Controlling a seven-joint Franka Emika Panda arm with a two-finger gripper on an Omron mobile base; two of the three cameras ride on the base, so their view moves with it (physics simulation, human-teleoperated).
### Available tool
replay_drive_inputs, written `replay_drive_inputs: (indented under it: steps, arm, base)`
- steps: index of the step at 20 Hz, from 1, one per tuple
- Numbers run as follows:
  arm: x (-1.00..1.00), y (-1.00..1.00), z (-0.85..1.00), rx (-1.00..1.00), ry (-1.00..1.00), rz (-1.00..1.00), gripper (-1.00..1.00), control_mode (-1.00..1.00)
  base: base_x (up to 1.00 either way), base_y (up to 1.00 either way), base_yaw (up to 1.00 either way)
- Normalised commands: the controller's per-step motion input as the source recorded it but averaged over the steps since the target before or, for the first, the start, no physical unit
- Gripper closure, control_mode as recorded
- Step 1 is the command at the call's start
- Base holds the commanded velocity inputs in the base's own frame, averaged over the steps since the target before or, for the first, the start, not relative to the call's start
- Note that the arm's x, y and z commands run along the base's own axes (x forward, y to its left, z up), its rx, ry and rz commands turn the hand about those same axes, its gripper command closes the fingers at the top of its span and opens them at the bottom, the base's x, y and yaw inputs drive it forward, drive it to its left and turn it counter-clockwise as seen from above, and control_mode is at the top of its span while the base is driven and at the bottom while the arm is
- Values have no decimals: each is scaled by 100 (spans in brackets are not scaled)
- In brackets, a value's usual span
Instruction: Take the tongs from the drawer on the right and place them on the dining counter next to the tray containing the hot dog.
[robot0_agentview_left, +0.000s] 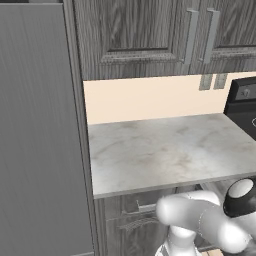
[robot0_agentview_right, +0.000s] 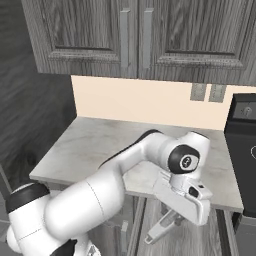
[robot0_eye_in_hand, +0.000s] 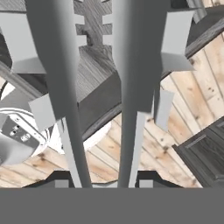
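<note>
Tongs (robot0_eye_in_hand: 127, 109) are clamped in the gripper (robot0_agentview_right: 172, 216), whose jaws press the two thin arms from both sides so they cannot slip during carrying. In the right base view the tongs (robot0_agentview_right: 162, 226) hang below the wall-side marble worktop (robot0_agentview_right: 90, 145), in front of the dark cabinets. Their long axis slants down and toward the left, away from the hand; in the hand view they run straight along the fingers, over the wooden floor (robot0_eye_in_hand: 183, 109).
</note>
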Motion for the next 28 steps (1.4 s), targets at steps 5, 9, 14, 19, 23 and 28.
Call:
replay_drive_inputs:
  steps: [5, 9, 14, 19, 23, 28]
  arm:
    - [0, 64, 51, 0, 0, 0, 100, -100]
    - [4, 71, 44, 0, 0, 0, 100, -100]
    - [22, 73, 35, 0, 0, 4, 100, -100]
    - [40, 75, 34, 1, 1, 12, 100, -100]
    - [37, 72, 36, 1, 4, 15, 100, -100]
    - [21, 52, 36, 0, 1, 12, 100, -100]
  base:
    - [0, 0, 0]
    - [0, 0, 0]
    - [0, 0, 0]
    - [0, 0, 0]
    - [0, 0, 0]
    - [0, 0, 0]
